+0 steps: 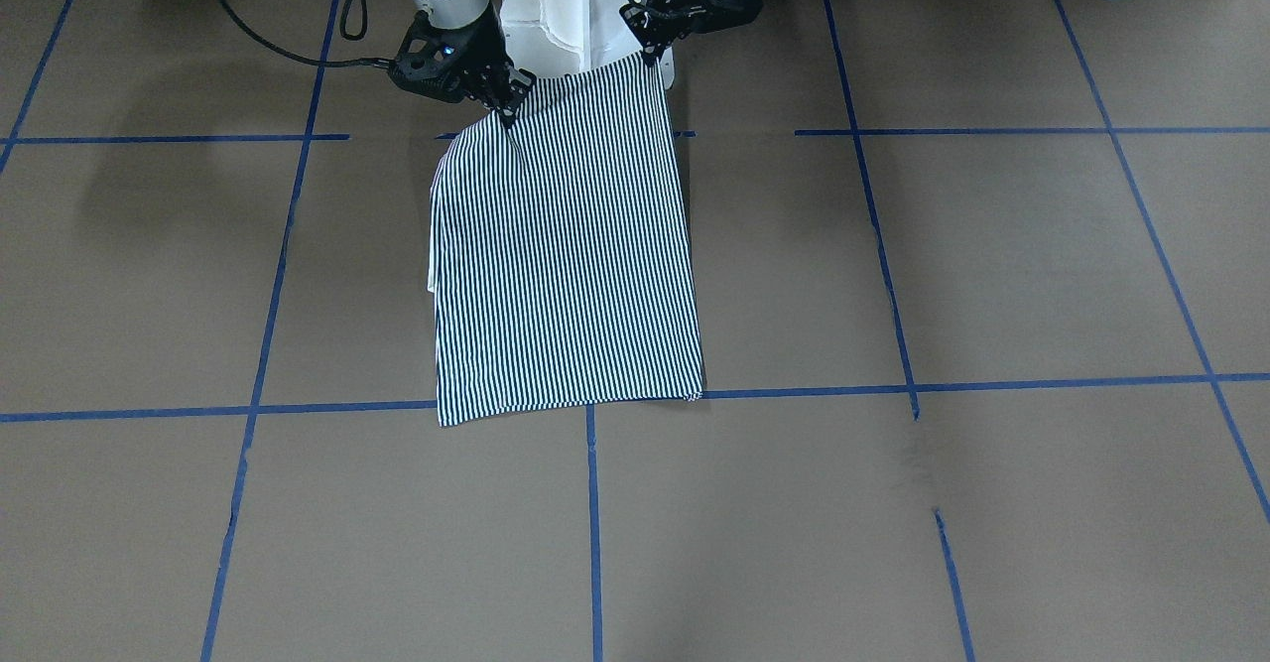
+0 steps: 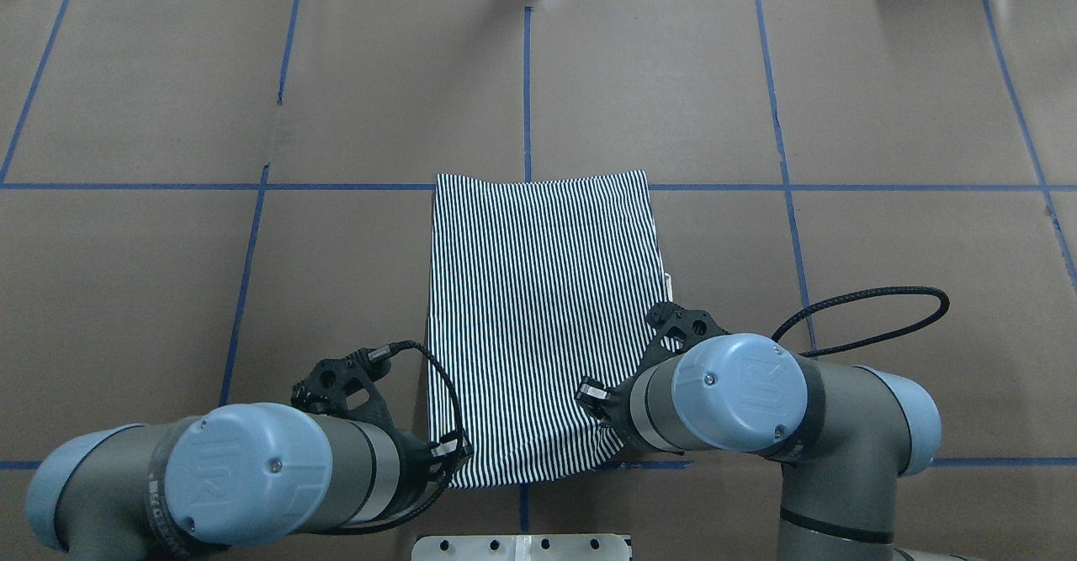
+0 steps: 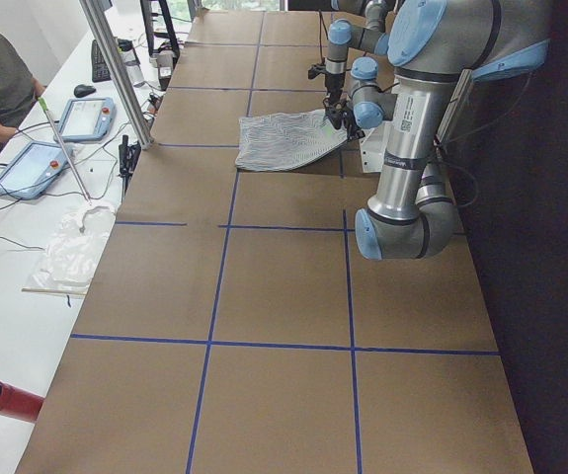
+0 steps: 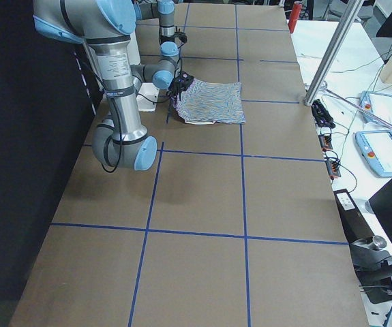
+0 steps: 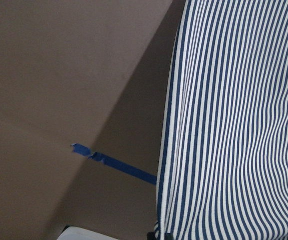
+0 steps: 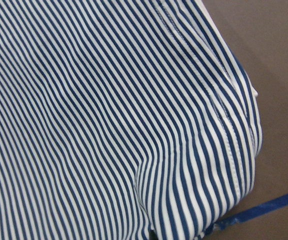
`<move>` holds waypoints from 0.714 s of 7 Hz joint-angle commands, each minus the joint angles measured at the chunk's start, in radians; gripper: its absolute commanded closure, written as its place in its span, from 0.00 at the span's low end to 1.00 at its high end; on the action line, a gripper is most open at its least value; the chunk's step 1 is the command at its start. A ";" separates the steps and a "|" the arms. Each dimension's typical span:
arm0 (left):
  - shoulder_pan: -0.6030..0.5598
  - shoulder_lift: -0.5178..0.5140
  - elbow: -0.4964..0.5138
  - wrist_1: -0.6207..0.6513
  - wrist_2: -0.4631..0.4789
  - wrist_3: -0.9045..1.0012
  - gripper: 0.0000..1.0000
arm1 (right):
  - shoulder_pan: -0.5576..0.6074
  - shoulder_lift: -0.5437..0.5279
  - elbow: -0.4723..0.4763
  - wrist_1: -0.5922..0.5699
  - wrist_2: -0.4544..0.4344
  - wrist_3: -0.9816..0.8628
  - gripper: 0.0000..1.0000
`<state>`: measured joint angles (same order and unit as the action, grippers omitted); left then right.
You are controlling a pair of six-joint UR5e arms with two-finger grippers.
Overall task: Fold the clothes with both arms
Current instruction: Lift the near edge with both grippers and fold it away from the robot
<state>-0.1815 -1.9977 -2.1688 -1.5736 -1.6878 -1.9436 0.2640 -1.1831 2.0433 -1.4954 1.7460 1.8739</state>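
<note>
polo shirt [image 1: 566,255]: thin navy-and-white stripes | table [image 1: 992,265]: brown | tape lines [image 1: 992,131]: blue

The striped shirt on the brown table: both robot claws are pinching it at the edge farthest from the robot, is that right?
Not quite. The left gripper and the right gripper both pinch the shirt, but at the edge nearest the robot, not the farthest. The far edge lies flat on the table with nothing holding it. The exterior front-facing view shows this.

Overhead and front cameras face each other, looking down. Side cameras stand far; wrist cameras hug the shirt [image 5: 234,125]
</note>
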 commanded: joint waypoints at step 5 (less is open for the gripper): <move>-0.203 -0.068 0.207 -0.135 -0.001 -0.005 1.00 | 0.161 0.114 -0.155 0.032 0.001 -0.071 1.00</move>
<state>-0.3737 -2.0486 -1.9871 -1.6891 -1.6878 -1.9468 0.4007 -1.0781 1.8991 -1.4775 1.7460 1.8045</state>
